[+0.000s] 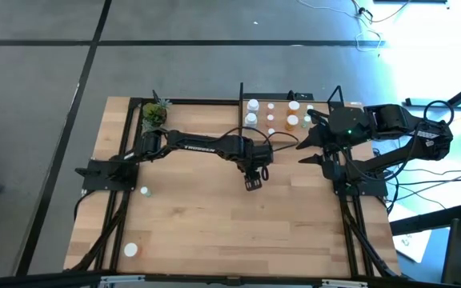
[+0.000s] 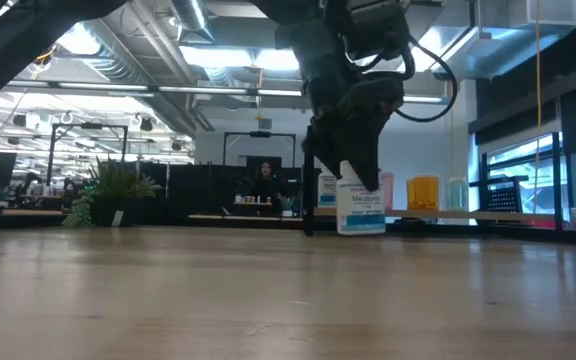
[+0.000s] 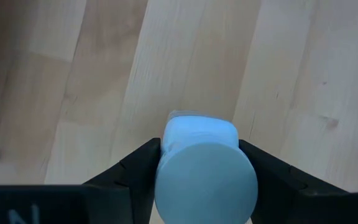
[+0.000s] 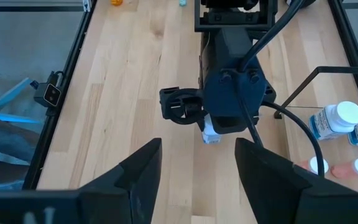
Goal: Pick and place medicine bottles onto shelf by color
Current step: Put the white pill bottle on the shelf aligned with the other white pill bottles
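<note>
My left gripper (image 2: 360, 182) is over the middle of the table, shut on a white medicine bottle (image 2: 361, 210) with a blue-printed label. In the right wrist view the bottle (image 4: 211, 135) peeks out under that gripper. I cannot tell whether its base touches the tabletop. The shelf (image 2: 468, 213), a light board with black posts, stands at the far side and bears several white, orange and pinkish bottles (image 1: 252, 106) on their bases. My right gripper (image 4: 197, 168) hangs open above the table's right side, holding nothing. My left gripper pinches the bottle between its two fingers (image 3: 138, 169), one on each side of its top end by the white cap (image 3: 207, 183). The fingers come steeply from above, slanting down. The bottle hangs about upright below them, low over the tabletop.
Two loose bottles, one orange and one teal, stand on the table's near left. A small green plant (image 1: 155, 114) sits at the far left corner. Black frame rails (image 1: 126, 160) run along the table's sides. Bare wood lies between the left gripper and the near edge.
</note>
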Robot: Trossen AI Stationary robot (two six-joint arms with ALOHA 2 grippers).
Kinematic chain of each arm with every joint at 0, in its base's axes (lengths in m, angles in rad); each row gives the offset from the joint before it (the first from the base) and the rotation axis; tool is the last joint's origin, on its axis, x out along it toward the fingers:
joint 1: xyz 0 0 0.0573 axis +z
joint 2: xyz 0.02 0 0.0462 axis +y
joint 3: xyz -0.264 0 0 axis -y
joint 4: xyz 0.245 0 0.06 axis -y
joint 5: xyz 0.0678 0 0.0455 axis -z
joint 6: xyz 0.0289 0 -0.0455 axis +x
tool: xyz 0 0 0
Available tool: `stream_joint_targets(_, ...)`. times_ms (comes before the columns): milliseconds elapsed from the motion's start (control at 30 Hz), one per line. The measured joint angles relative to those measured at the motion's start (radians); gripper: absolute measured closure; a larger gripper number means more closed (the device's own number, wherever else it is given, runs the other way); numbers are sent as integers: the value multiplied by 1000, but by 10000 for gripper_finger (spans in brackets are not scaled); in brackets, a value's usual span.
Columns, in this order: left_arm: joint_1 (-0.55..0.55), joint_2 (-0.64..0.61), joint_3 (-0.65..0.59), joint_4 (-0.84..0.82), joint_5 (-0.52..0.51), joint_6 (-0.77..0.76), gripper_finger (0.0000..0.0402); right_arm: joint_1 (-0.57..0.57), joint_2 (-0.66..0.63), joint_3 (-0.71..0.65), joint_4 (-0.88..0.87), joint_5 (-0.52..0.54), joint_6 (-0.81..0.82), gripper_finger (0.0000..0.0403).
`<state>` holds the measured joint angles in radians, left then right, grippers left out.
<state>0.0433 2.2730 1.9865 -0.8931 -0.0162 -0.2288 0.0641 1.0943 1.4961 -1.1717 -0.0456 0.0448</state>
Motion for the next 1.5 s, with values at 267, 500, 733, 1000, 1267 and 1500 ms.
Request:
stream_joint_targets(267,-5,0,0,-7,0,-4,207,0,0,0,0,0,0,198)
stream_joint_targets(500,-5,0,0,-7,0,-4,199,0,0,0,0,0,0,198)
stream_joint_targets(733,-5,0,0,-7,-1,3,157,0,0,0,0,0,0,198)
stream_joint_targets(1000,-12,-4,0,-10,-5,21,118,0,0,0,0,0,0,198)
stream_joint_targets(1267,-34,-23,83,-98,-87,31,93,0,0,0,0,0,0,198)
stream_joint_targets(1500,-53,-24,220,-209,-168,30,89,0,0,0,0,0,0,198)
